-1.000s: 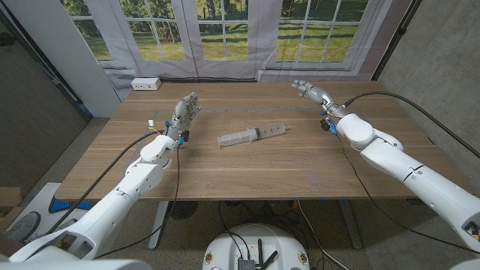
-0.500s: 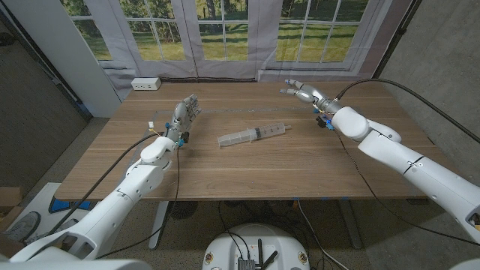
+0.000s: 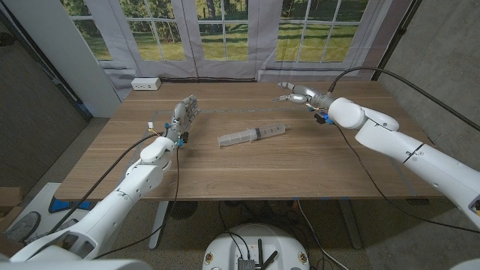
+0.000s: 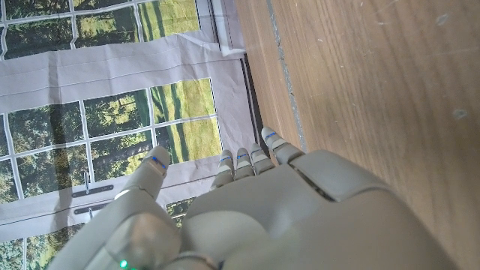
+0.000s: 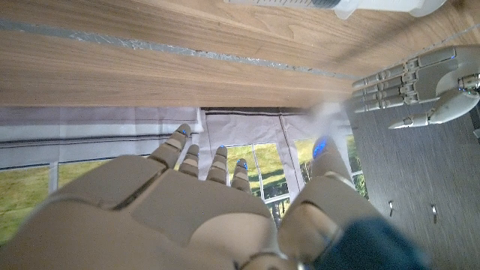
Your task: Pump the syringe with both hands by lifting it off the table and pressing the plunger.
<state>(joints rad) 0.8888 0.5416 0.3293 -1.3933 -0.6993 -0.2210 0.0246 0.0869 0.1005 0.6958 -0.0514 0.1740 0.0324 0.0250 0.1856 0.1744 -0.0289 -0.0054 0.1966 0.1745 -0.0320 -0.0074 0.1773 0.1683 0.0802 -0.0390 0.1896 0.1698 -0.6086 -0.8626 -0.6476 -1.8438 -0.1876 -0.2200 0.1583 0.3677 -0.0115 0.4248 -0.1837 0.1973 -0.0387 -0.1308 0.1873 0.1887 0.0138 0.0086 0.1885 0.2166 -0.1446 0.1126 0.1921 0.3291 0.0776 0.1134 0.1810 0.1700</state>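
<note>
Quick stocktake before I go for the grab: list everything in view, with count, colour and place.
syringe: one, clear with white plunger, lying at the table's middle, untouched.
table: one, brown wood, under both arms.
power strip: one, white, far left corner of the table.
curtains: pale, along the windows behind the table.
cables: black, running along both arms.
left robot hand: one, grey, left of the syringe, fingers apart, holding nothing.
right robot hand: one, grey, beyond the syringe's nozzle end, fingers apart, holding nothing.
</note>
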